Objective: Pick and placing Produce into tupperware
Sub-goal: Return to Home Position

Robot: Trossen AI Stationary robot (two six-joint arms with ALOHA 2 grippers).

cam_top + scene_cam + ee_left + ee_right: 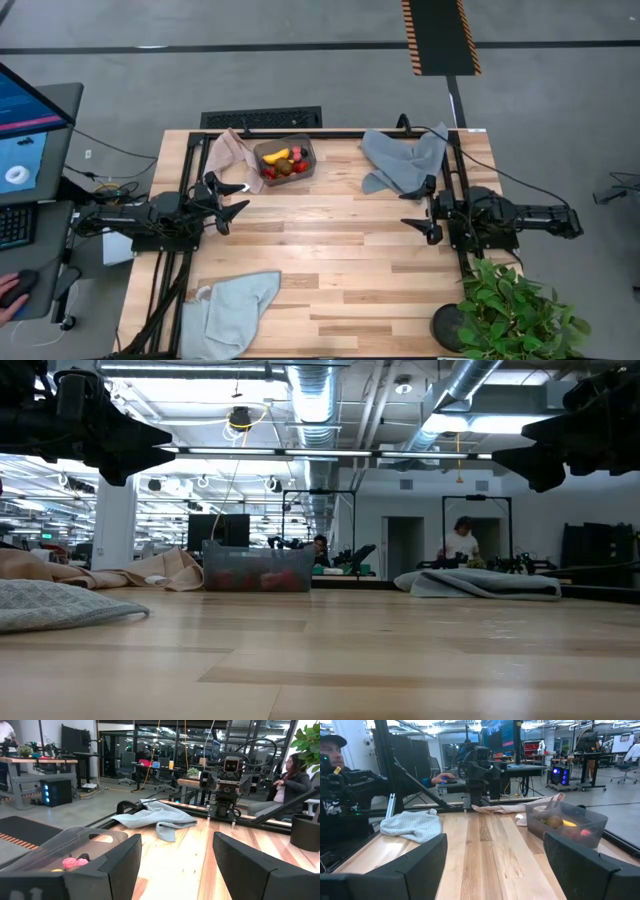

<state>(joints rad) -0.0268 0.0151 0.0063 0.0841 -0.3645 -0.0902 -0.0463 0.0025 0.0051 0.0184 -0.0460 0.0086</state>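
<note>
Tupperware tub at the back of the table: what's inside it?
The tupperware holds a yellow banana, a brown kiwi, red strawberries and pinkish berries. Whatever lies under that pile is covered, so smaller pieces cannot be seen.

Level with the table, we make out only red smears through the wall of the tub and cannot tell which fruits they are. From the left wrist, one finger of the left gripper covers part of the tub. From above, the plant and one cloth run off the edge.
</note>
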